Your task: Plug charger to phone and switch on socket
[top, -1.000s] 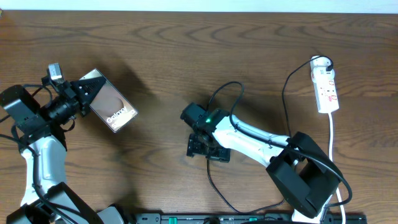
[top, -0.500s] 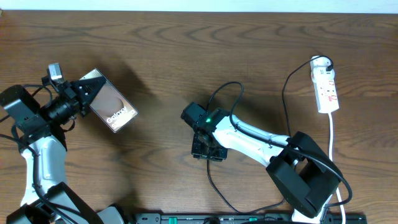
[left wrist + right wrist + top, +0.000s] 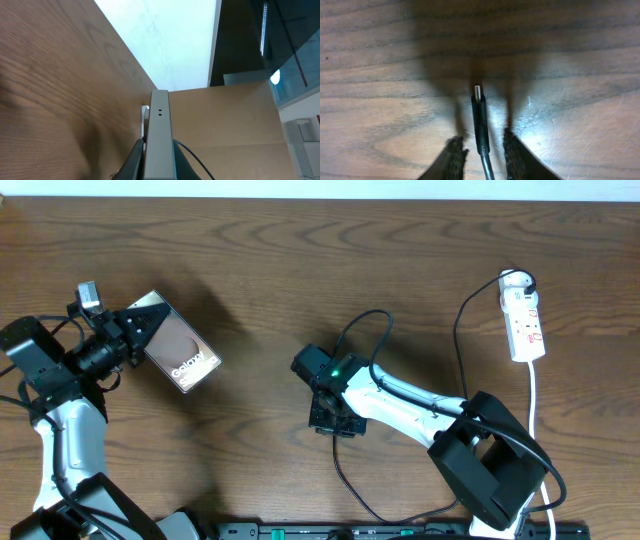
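Overhead: at 9 o'clock, jaws of the left gripper (image 3: 138,332) closed on one end of the phone (image 3: 182,348), brownish back up, white "Galaxy" readable near its 5 o'clock end. Near centre, right gripper (image 3: 333,418) over the wooden table (image 3: 300,240), charger (image 3: 341,478) trailing toward 6 o'clock. At 3 o'clock, white socket (image 3: 526,325), black plug (image 3: 530,282) in its 12 o'clock end, white cord (image 3: 534,410) leaving toward 6; markings too small to read. Left wrist: phone edge-on, pinched between both fingers (image 3: 134,159), two tiny holes in the edge. Right wrist: jaws parted, gripping nothing, fingers (image 3: 454,156) straddling the charger with gaps either side, plug tip (image 3: 478,92) pointing to 12 o'clock.
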